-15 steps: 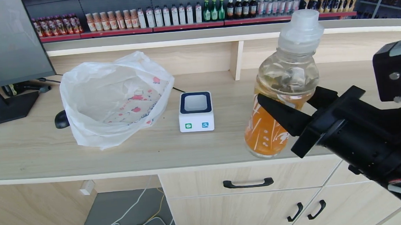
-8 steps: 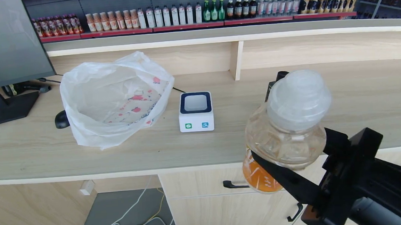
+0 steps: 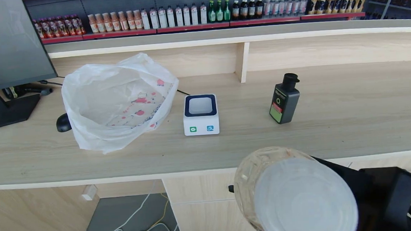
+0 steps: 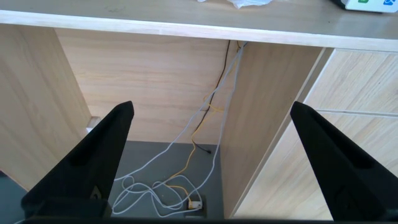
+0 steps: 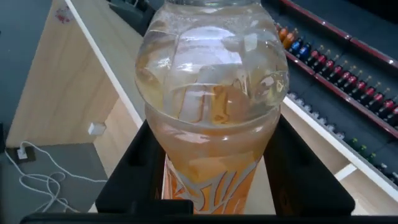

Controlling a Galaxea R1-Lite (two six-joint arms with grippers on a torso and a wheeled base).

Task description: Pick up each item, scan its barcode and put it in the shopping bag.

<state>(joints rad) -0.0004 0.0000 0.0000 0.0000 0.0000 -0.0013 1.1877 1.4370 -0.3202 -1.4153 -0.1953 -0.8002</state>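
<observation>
My right gripper (image 5: 214,183) is shut on a clear bottle of orange drink (image 5: 211,93). In the head view that bottle (image 3: 296,195) is held close to the camera, out past the counter's front edge, white cap pointing at the lens. A white scanner box (image 3: 201,114) sits mid-counter. The open white shopping bag (image 3: 118,95) lies to its left. A dark bottle with a black cap (image 3: 284,100) stands upright right of the scanner. My left gripper (image 4: 211,109) hangs open in front of the counter, higher than its top, with nothing between its fingers.
A monitor (image 3: 5,45) on a black stand and a black mouse (image 3: 63,123) occupy the counter's left end. A raised back ledge with a wooden divider (image 3: 242,61) runs behind. Drawers with black handles are under the counter, and loose cables (image 4: 180,186) lie on the floor.
The right gripper has carried the orange drink bottle off the counter toward the camera, turning its cap at the lens. The dark bottle behind it has come into sight.
</observation>
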